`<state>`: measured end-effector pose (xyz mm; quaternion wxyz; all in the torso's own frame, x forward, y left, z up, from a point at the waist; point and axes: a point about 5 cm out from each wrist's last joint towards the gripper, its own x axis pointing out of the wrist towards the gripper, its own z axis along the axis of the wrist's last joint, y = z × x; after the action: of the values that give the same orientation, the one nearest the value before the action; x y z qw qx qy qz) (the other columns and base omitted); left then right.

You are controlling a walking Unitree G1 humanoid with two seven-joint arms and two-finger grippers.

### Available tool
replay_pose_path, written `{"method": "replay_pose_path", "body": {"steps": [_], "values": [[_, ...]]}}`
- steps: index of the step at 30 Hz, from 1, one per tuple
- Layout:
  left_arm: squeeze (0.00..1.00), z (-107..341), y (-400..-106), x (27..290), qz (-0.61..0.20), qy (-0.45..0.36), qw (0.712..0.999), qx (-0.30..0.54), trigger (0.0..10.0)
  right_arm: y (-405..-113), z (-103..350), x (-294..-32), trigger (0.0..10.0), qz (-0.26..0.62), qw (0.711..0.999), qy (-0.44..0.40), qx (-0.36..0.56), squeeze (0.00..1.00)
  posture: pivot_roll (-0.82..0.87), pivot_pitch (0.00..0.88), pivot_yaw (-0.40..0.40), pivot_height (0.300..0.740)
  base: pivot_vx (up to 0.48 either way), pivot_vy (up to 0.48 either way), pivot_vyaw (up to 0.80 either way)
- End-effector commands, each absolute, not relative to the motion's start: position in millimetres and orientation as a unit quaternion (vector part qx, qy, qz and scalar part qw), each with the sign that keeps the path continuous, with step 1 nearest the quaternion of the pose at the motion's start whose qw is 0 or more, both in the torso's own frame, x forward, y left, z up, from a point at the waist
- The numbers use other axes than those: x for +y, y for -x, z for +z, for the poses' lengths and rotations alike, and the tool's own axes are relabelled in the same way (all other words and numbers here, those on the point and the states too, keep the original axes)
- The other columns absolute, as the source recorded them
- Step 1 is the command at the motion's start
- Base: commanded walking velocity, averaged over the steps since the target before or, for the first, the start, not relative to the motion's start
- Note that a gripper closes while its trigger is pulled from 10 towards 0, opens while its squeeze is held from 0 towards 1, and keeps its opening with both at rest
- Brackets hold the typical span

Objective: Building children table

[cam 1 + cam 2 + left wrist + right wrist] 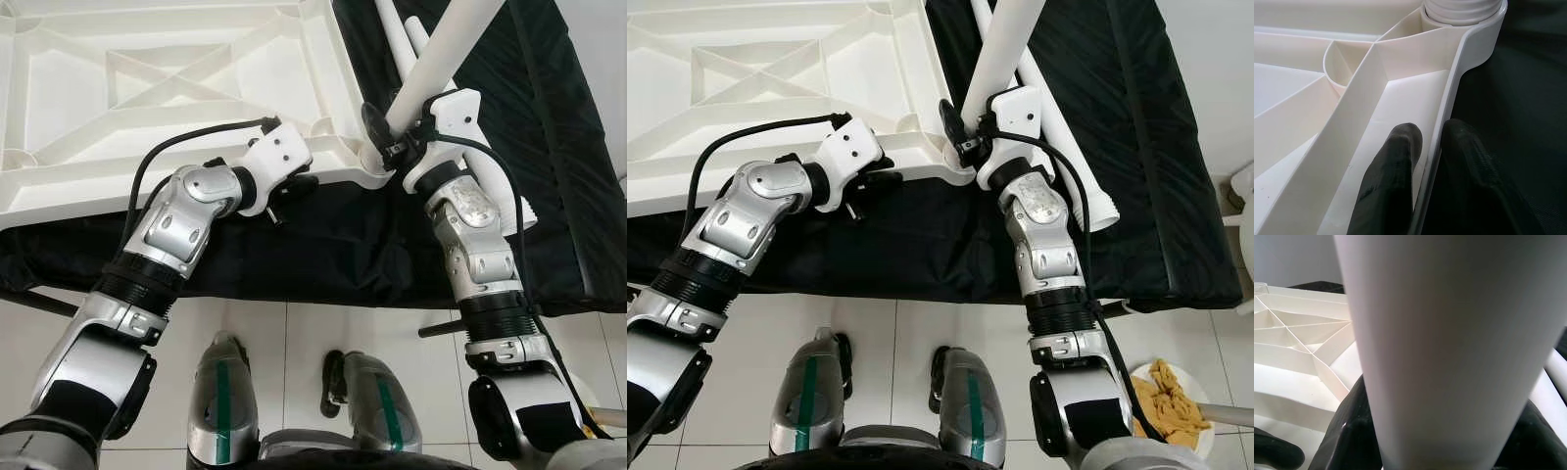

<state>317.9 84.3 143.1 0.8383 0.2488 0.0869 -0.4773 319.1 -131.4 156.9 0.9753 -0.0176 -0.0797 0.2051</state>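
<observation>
Pinching the ribbed white plastic tabletop [176, 88] rim, your left hand [1425, 147] is clamped; your right hand [397, 132] is gripping the white tubular leg [441, 59].

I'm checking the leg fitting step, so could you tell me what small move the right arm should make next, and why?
Probably turn the table leg further into the corner socket. The right gripper is clamped on the leg, whose threaded end already sits in the socket, and the left gripper pinches the upturned white tabletop rim, steadying it.
</observation>
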Motion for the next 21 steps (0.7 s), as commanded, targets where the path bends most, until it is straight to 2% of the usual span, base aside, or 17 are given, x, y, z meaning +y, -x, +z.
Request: {"method": "replay_pose_path", "body": {"steps": [1, 12, 21], "values": [[0.00, 180.2, -324.2, 84.3, -0.458, -0.271, 0.847, 0.004, 10.0, -311.6, 103.8, -153.7, 10.0, 0.156, 0.986, -0.005, 0.049, 0.00, 0.07, 0.095, -0.037, 0.740, 0.000, 0.000, 0.00], [0.00, 180.8, -323.7, 84.4, -0.458, -0.273, 0.846, 0.002, 10.0, -318.4, 105.5, -170.2, 10.0, 0.094, 0.987, -0.112, 0.062, 0.00, 0.07, 0.095, -0.037, 0.740, 0.000, 0.000, 0.00], [0.00, 181.1, -323.3, 83.8, -0.458, -0.275, 0.846, -0.001, 10.0, -318.9, 101.8, -172.4, 10.0, 0.086, 0.987, -0.110, 0.077, 0.00, 0.07, 0.097, -0.039, 0.740, 0.000, 0.000, 0.00]]}}
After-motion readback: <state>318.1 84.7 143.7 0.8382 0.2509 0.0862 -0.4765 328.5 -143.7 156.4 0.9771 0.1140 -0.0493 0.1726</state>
